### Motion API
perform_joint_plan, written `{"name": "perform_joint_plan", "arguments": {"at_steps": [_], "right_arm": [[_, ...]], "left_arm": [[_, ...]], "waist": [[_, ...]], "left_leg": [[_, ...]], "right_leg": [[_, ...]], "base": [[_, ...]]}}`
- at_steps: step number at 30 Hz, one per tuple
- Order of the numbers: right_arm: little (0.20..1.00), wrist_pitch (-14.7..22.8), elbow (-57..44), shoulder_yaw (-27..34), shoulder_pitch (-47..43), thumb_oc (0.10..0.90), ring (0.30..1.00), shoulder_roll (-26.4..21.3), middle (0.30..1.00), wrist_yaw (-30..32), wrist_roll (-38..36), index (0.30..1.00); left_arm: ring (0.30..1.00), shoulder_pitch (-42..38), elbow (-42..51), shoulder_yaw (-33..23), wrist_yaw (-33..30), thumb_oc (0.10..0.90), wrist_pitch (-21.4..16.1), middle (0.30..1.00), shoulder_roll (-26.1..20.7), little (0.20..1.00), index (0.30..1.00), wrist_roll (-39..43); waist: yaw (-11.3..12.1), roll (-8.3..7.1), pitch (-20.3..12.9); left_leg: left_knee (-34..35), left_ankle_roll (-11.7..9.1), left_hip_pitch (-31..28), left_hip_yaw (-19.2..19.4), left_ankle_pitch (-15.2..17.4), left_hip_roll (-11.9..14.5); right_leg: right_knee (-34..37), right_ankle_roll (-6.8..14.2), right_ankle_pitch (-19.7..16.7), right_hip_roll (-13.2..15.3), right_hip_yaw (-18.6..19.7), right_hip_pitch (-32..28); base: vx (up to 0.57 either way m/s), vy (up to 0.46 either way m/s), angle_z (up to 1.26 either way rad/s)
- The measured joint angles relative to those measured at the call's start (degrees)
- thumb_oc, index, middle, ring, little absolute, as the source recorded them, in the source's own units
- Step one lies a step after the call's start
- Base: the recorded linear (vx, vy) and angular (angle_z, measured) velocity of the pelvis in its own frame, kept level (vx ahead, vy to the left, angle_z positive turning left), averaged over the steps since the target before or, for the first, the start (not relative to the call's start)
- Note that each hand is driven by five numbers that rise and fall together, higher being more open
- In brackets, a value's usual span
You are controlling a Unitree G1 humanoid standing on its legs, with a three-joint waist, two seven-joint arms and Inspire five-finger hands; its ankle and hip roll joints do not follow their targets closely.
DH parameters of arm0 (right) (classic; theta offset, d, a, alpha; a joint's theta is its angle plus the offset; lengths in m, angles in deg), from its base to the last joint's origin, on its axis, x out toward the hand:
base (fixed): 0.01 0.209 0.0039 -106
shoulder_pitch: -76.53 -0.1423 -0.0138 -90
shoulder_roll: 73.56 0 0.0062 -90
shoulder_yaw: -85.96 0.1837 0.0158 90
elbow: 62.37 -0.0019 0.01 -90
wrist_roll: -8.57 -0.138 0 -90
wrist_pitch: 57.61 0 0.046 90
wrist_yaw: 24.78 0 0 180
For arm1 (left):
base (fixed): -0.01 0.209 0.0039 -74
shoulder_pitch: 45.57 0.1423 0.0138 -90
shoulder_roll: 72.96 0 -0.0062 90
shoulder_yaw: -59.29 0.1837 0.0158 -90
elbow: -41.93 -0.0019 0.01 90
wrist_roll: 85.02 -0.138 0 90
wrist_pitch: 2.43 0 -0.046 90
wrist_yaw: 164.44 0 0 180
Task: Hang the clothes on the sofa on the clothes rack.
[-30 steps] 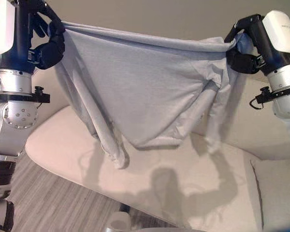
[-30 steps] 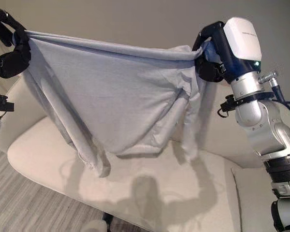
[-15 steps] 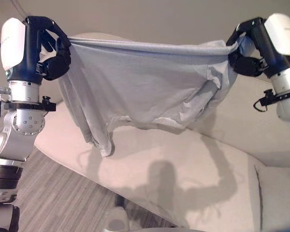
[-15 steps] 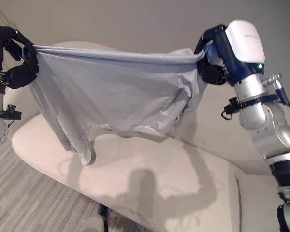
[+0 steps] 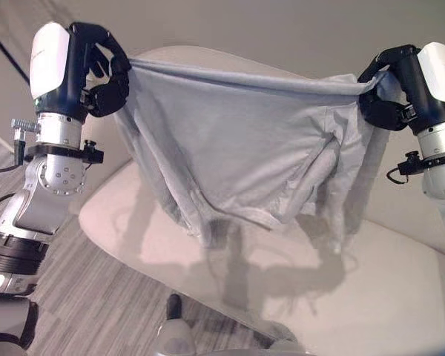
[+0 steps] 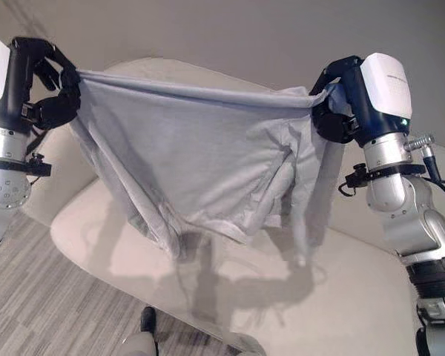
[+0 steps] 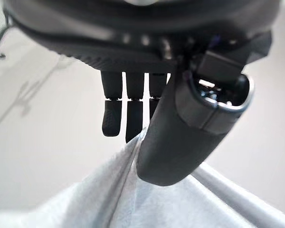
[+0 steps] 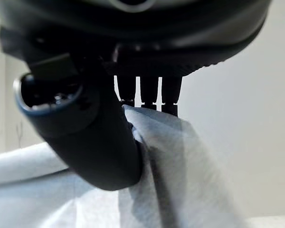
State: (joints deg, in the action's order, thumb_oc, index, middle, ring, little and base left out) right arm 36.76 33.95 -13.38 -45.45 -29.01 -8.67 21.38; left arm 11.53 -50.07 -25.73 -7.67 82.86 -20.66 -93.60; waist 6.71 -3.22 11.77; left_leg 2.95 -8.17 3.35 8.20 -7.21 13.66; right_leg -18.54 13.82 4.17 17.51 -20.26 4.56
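Between thumb and fingers (image 7: 115,118) of left hand (image 5: 104,74), one top corner of grey garment (image 5: 245,148) pinched; other corner pinched likewise by right hand (image 5: 386,93). Top edge stretched taut between both hands, body and sleeves hanging free in the air above cream sofa (image 5: 400,297). Striped floor (image 5: 96,311) beside sofa.

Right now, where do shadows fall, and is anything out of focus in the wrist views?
Left eye view: the grey shirt, stretched between left hand and right hand, casts a dark shadow on the cream sofa below. Left wrist view: the thumb is soft-edged, the background blurred. Right wrist view: the same, cloth edges hazy.
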Motion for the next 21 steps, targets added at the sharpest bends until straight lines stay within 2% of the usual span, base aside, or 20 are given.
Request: {"name": "perform_joint_plan", "arguments": {"at_steps": [1, 2, 3, 8, 9, 10, 11, 12, 13, 14, 15, 17, 21], "right_arm": [[0.3, 0.19, -0.05, -0.14, -1.07, 0.4, 0.3, 0.0, 0.3, -0.02, 0.02, 0.3], [0.3, 0.38, 0.07, -0.15, -2.74, 0.4, 0.3, -0.13, 0.3, 0.11, 0.0, 0.3], [0.3, 0.38, 0.38, 0.08, -3.84, 0.4, 0.3, -0.41, 0.3, 0.58, -0.02, 0.3], [0.3, -0.51, 2.08, 1.06, -3.8, 0.4, 0.3, -2.0, 0.3, 0.66, -0.12, 0.3], [0.3, -0.65, 2.06, 0.8, -4.03, 0.4, 0.3, -1.98, 0.3, 0.68, -0.12, 0.3], [0.3, -2.22, 2.0, -0.01, -5.27, 0.4, 0.3, -2.03, 0.3, 0.64, -0.19, 0.3], [0.3, -2.8, 1.96, -0.08, -6.14, 0.4, 0.3, -2.41, 0.3, 0.71, -0.19, 0.3], [0.3, -2.36, 1.34, 0.1, -5.91, 0.4, 0.3, -3.57, 0.3, 0.94, -0.13, 0.3], [0.3, -1.92, 1.37, -0.11, -5.72, 0.4, 0.3, -3.6, 0.3, 0.76, -0.07, 0.3], [0.3, -1.49, 1.22, -0.5, -5.75, 0.4, 0.3, -3.59, 0.3, 0.53, -0.05, 0.3], [0.3, -1.04, 0.56, -0.73, -5.28, 0.4, 0.3, -3.57, 0.3, 0.44, -0.02, 0.3], [0.3, -0.75, -0.23, -0.53, -5.32, 0.4, 0.3, -3.58, 0.3, 0.47, 0.0, 0.3], [0.3, -0.86, 0.06, -0.34, -5.31, 0.4, 0.3, -3.58, 0.3, 0.55, 0.0, 0.3]], "left_arm": [[0.3, -0.6, -0.45, -0.17, -0.25, 0.4, 0.4, 0.3, -0.08, 0.3, 0.3, 0.26], [0.3, -0.61, -0.77, -0.16, -0.32, 0.4, 0.76, 0.3, -0.2, 0.3, 0.3, 1.27], [0.3, -0.26, -0.75, 0.47, -0.18, 0.4, 1.15, 0.3, -0.12, 0.3, 0.3, 1.42], [0.3, -0.48, 1.92, 1.35, 0.1, 0.4, -0.18, 0.3, -0.3, 0.3, 0.3, 1.42], [0.3, -0.48, 1.84, 1.3, 0.18, 0.4, -0.16, 0.3, -0.12, 0.3, 0.3, 1.41], [0.3, -1.1, 0.16, 1.08, 0.84, 0.4, -0.29, 0.3, 2.94, 0.3, 0.3, 1.42], [0.3, -1.27, -0.15, 1.07, 0.94, 0.4, 0.09, 0.3, 5.1, 0.3, 0.3, 1.51], [0.3, -0.63, -0.1, 1.13, 0.9, 0.4, 0.26, 0.3, 7.02, 0.3, 0.3, 1.68], [0.3, -0.53, 0.02, 0.83, 0.85, 0.4, 0.42, 0.3, 6.95, 0.3, 0.3, 1.7], [0.3, -0.89, 0.01, 0.16, 0.74, 0.4, 0.81, 0.3, 6.08, 0.3, 0.3, 1.72], [0.3, -0.64, -0.37, -0.38, 0.44, 0.4, 1.43, 0.3, 6.47, 0.3, 0.3, 1.9], [0.3, -0.06, -0.32, -0.36, 0.5, 0.4, 1.76, 0.3, 6.33, 0.3, 0.3, 2.19], [0.3, -0.11, 0.32, -0.41, 0.45, 0.4, 1.29, 0.3, 5.9, 0.3, 0.3, 2.19]], "waist": [[-0.03, -0.48, -0.01], [-0.01, -1.25, -0.21], [-1.25, -1.06, -0.01], [-3.65, -1.75, -0.13], [-3.76, -1.9, -0.1], [-4.28, -2.51, -0.15], [-5.03, -2.76, -0.13], [-5.08, -1.58, -0.49], [-3.76, -0.74, -0.41], [-2.22, -0.64, -0.16], [-2.19, -0.5, -0.02], [-2.02, -0.9, -0.15], [-2.19, -1.3, -0.01]], "left_leg": [[0.0, -0.31, 0.35, -0.17, -0.53, 0.19], [-0.15, -0.58, 0.55, -0.2, -0.69, 0.03], [-0.05, -0.12, 0.7, -0.93, -1.83, -0.01], [-0.15, -0.05, -0.02, -0.9, -1.96, -1.08], [-0.29, -0.03, 0.12, -1.26, -1.96, -2.15], [-3.35, -0.13, 1.67, -0.98, -1.07, -4.46], [-5.32, 0.83, 2.57, 0.63, -0.28, -5.61], [-3.98, 1.61, 2.17, 3.51, -0.72, -6.82], [-2.48, 2.96, 1.61, 2.72, -1.56, -6.38], [-2.18, 3.16, 1.7, 3.3, -1.76, -5.34], [-2.21, 3.72, 1.86, 3.14, -2.21, -5.18], [-2.2, 4.27, 1.91, 3.39, -2.83, -5.75], [-2.2, 3.88, 1.9, 3.38, -2.57, -5.99]], "right_leg": [[3.34, -1.82, 1.25, -3.24, 0.55, -1.72], [11.88, -2.42, 1.5, -5.22, 0.97, -6.26], [14.75, -2.77, 0.28, -5.99, 0.27, -8.59], [11.74, -2.72, 0.28, -4.7, 0.97, -8.49], [11.92, -2.25, -0.02, -4.14, 1.19, -8.96], [17.37, -1.81, -1.4, -2.8, 1.26, -13.29], [19.62, -1.47, -1.88, -1.65, 0.13, -15.21], [20.34, -1.23, -1.87, -1.2, -3.21, -16.9], [16.95, 0.42, 0.66, -0.97, -3.47, -14.41], [15.59, -0.09, 4.1, -3.01, -0.54, -11.37], [16.8, -1.9, 2.83, -4.82, 2.33, -12.0], [19.29, -2.4, 1.27, -5.2, 1.51, -14.02], [19.42, -2.11, 1.08, -4.96, 1.32, -14.22]], "base": [[-0.01, 0.084, -0.18], [0.02, -0.002, 0.26], [-0.02, 0.001, 0.35], [0.0, 0.078, 0.16], [-0.07, 0.373, 0.44], [-0.06, 0.279, 0.65], [-0.06, 0.072, 1.04], [0.0, -0.001, 0.79], [0.0, 0.0, 0.43], [0.0, 0.0, 0.13], [0.0, 0.0, 0.07], [0.0, 0.0, 0.27], [0.0, 0.0, 0.05]]}}
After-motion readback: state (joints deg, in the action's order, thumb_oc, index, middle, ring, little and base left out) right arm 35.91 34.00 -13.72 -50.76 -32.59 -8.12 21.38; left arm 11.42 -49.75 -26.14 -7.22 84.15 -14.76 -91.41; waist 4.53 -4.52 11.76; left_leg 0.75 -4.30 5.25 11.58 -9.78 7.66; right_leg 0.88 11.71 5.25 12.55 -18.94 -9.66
